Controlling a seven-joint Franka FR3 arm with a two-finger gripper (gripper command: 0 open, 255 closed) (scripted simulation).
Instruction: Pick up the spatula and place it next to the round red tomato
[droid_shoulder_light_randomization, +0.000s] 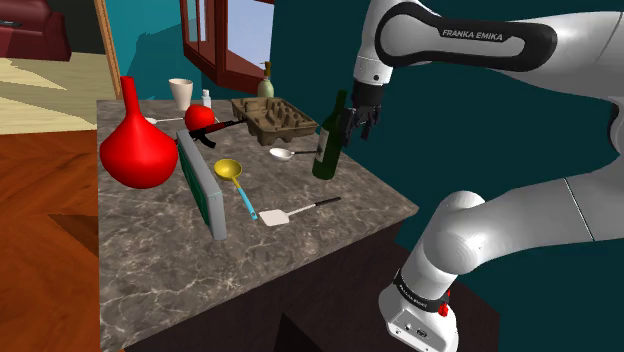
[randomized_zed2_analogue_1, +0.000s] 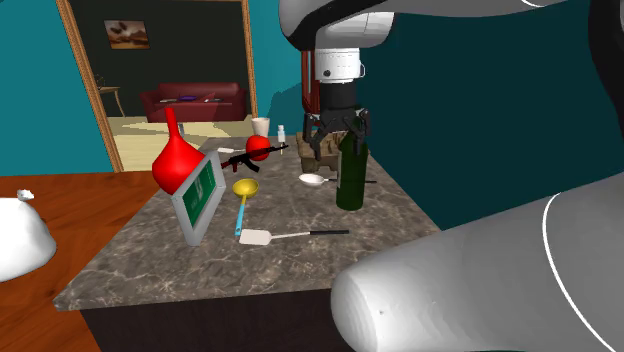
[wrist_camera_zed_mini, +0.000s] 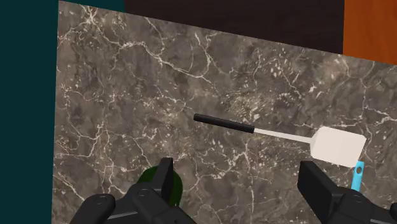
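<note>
The spatula (droid_shoulder_light_randomization: 296, 211) (randomized_zed2_analogue_1: 291, 236) (wrist_camera_zed_mini: 280, 133) has a white blade and a thin black handle. It lies flat on the marble tabletop (droid_shoulder_light_randomization: 300, 250) near the front edge. The round red tomato (droid_shoulder_light_randomization: 197, 117) (randomized_zed2_analogue_1: 258, 148) sits toward the back, beside a black toy rifle (droid_shoulder_light_randomization: 216, 130). My gripper (droid_shoulder_light_randomization: 358, 124) (randomized_zed2_analogue_1: 336, 128) (wrist_camera_zed_mini: 238, 170) hangs open in the air with nothing between its fingers, right by the neck of a dark green bottle (droid_shoulder_light_randomization: 328, 142) (randomized_zed2_analogue_1: 350, 176). The spatula lies well apart from the gripper, farther along the table.
A red vase (droid_shoulder_light_randomization: 135, 146) and an upright grey-framed board (droid_shoulder_light_randomization: 203, 186) stand at the shoulder view's left. A yellow ladle (droid_shoulder_light_randomization: 235, 180) with a blue handle lies beside the spatula's blade. A spoon (droid_shoulder_light_randomization: 284, 153), a brown carton tray (droid_shoulder_light_randomization: 272, 118) and a white cup (droid_shoulder_light_randomization: 180, 93) lie farther back.
</note>
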